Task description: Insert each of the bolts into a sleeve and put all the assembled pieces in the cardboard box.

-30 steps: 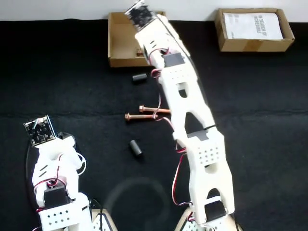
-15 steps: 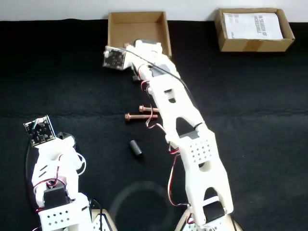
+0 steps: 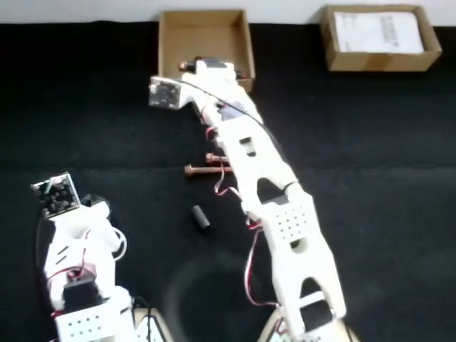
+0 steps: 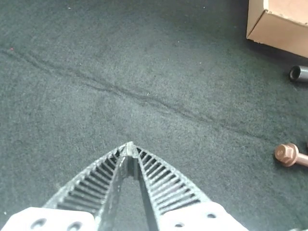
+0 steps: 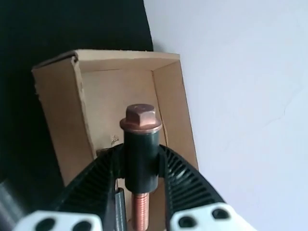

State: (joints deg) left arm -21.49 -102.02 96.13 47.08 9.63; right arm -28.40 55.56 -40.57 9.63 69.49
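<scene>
Over on the left, the left arm (image 3: 75, 249) sits folded close to its base at the near edge of the bench (image 3: 370, 178), its wrist tipped down toward the black cloth. The left hand (image 4: 130, 149) is clenched with nothing in it, its ribbed fingers (image 4: 159, 180) meeting at the tips just above the bare cloth.

Toward the middle, a loose sleeve (image 3: 201, 217) lies by itself on the cloth. A little farther back, two loose bolts (image 3: 206, 170) lie side by side, partly tucked under the right arm. From the left wrist view, a second sleeve (image 4: 299, 73) lies on the cloth close to the cardboard box (image 3: 164, 50).

The right arm (image 3: 285, 214) stretches long and nearly straight from its base at the near right, slanting back and leftward across the bench all the way to the cardboard box. At the box's near wall, the right hand (image 5: 141, 155) is grasping a black held sleeve (image 5: 141, 168) with a copper held bolt (image 5: 140, 118) pushed through it, the hex head out one end and the threaded shank out the other. The head points toward the box's open inside. I cannot tell whether the piece is already over the box floor.

At the far right stands a second box (image 3: 335, 57) holding a printed sheet (image 3: 377, 32).
</scene>
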